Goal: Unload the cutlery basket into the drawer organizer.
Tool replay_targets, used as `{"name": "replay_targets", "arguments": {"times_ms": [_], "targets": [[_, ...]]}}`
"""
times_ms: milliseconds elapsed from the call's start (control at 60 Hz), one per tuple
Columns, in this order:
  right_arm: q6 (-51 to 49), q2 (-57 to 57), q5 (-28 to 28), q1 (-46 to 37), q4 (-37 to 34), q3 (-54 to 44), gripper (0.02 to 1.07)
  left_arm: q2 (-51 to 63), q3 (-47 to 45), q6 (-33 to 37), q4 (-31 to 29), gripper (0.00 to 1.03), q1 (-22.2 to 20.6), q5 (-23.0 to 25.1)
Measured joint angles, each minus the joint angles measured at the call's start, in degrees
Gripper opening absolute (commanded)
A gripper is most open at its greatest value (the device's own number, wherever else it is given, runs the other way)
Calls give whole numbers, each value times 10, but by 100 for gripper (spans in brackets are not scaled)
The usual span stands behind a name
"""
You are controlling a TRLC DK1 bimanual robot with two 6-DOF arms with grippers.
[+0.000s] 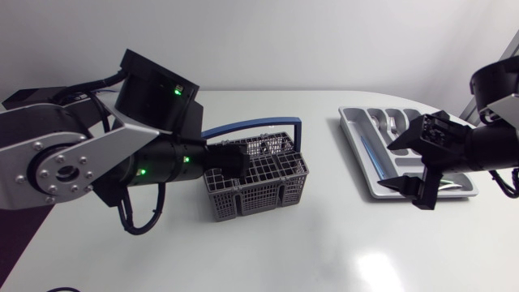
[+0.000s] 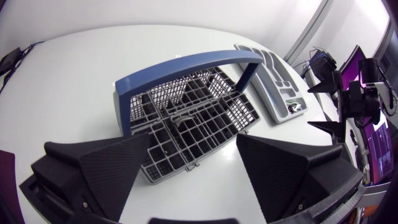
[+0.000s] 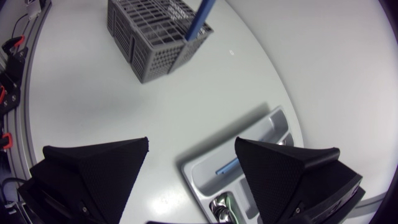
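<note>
While my left gripper (image 2: 193,158) gapes empty at the basket (image 2: 205,118), my right gripper (image 3: 191,158) gapes empty over the organizer (image 3: 200,171).

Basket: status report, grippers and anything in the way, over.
Left gripper open over basket. Right gripper open, empty, above organizer. Organizer holds some cutlery. Nothing in the way.

No readable text — no labels, no numbers

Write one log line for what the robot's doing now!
left gripper: open, at basket | right gripper: open, by organizer | holding: nothing
</note>
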Motion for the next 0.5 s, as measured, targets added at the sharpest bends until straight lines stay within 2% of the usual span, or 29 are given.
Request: {"name": "replay_targets", "arguments": {"times_ms": [317,500], "targets": [[91,23,8,185,-1,65,102,2,0,-5,-5,98,32,24],[119,78,48,269,11,103,102,1,-2,-6,-4,98,54,43]]}}
